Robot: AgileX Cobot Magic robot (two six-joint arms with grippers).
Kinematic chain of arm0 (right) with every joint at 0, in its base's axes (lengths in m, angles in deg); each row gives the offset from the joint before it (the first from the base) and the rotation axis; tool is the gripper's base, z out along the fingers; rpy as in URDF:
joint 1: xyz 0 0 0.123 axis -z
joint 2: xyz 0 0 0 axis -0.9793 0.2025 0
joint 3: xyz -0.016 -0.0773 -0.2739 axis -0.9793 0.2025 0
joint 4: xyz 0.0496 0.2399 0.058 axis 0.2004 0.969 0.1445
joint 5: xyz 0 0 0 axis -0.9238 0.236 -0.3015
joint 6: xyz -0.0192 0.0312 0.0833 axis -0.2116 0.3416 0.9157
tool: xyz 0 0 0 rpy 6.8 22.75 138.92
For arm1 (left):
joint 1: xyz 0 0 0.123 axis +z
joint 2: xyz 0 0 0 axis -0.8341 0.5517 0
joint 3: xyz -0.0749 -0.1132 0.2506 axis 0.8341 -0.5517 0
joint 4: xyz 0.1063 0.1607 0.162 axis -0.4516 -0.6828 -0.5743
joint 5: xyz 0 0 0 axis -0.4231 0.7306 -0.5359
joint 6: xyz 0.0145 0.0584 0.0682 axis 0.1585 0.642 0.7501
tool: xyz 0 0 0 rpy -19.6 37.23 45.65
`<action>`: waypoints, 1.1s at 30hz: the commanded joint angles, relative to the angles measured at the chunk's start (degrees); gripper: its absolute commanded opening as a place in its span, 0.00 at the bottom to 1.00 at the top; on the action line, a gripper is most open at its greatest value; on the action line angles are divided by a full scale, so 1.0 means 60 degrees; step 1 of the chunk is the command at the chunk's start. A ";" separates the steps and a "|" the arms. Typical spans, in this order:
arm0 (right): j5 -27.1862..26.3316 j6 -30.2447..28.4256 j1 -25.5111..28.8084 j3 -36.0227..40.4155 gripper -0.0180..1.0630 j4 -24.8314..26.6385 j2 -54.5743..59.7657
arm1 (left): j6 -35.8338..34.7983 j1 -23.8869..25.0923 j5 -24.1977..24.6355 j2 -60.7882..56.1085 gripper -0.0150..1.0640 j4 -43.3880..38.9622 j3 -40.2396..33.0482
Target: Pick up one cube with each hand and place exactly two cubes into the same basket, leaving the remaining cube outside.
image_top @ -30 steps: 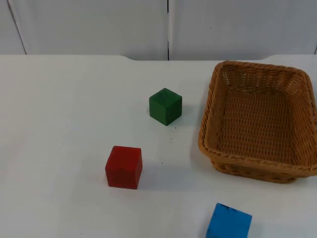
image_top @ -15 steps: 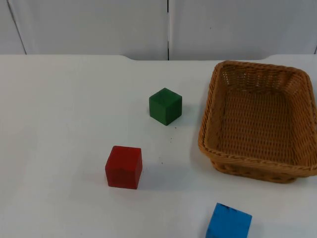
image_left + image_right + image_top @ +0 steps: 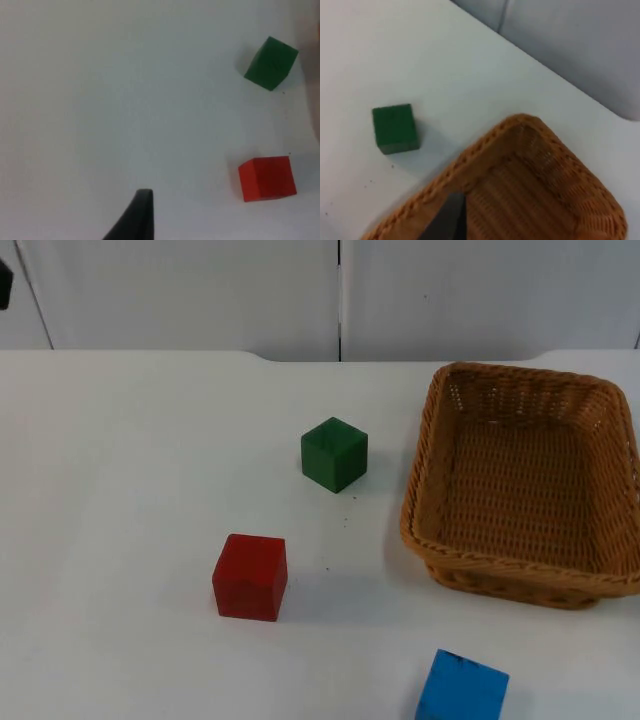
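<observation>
Three cubes lie on the white table: a green cube point(image 3: 334, 453) in the middle, a red cube point(image 3: 250, 576) nearer the front, and a blue cube point(image 3: 462, 690) at the front edge. An empty wicker basket point(image 3: 415, 530) stands at the right. My left gripper point(image 3: 140, 215) hangs high over bare table, well apart from the red cube point(image 3: 266, 178) and the green cube point(image 3: 271, 62). My right gripper point(image 3: 451, 217) hovers above the basket's rim point(image 3: 485, 145), with the green cube point(image 3: 395, 128) off to the side. Neither holds anything that I can see.
A black part of the left arm point(image 3: 4, 285) pokes in at the upper left edge of the top view. The grey partition wall point(image 3: 340, 295) closes the table's far side. Bare table lies left of the cubes.
A black part of the left arm has come into the top view at its upper left edge. The cubes and the basket have not moved.
</observation>
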 commanded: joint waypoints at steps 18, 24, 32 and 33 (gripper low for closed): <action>0.1359 -0.2415 -0.0842 -0.3467 0.99 0.2279 0.3596 | 0.0411 -0.2852 -0.0940 0.1763 0.99 0.0345 0.0127; 0.1228 -0.2672 -0.0932 -0.3467 0.99 0.2569 0.4219 | 0.0205 -0.3801 -0.1339 0.2601 0.99 0.0258 0.0127; 0.0832 -0.3165 -0.1353 -0.3467 0.99 0.2524 0.4641 | -0.0206 -0.4266 -0.1556 0.3476 0.99 -0.0001 0.0209; 0.0723 -0.3165 -0.1386 -0.3467 0.99 0.2483 0.4705 | -0.0323 -0.4359 -0.1556 0.3593 0.99 -0.0089 0.0271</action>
